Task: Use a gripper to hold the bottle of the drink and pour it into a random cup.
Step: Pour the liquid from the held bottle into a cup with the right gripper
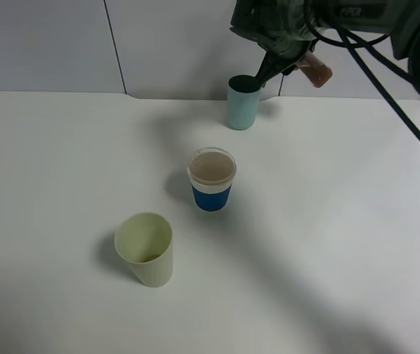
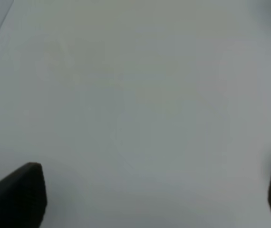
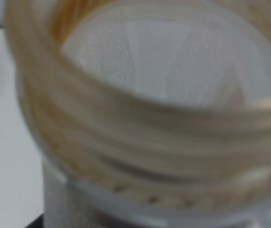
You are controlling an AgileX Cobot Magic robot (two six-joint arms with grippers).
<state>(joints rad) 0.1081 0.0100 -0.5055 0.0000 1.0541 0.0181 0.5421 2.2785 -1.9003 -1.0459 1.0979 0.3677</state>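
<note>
Under everything, white table (image 1: 357, 236): carries teal cup (image 1: 242, 103), upright at the far edge.
Right gripper (image 1: 287, 59): clamped on bottle (image 1: 315, 71).
Left gripper (image 2: 147, 194): spread wide, holding nothing.
Bottle: tilted aloft, just beside teal cup's rim, brown liquid inside.

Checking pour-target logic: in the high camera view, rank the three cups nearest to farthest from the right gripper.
From the right gripper, which holds the drink bottle tilted:
1. Teal cup: at the back, right beside the gripper.
2. Blue-sleeved white cup: centre, holding brown liquid.
3. Pale green cup: front left, clearly farthest.
</note>
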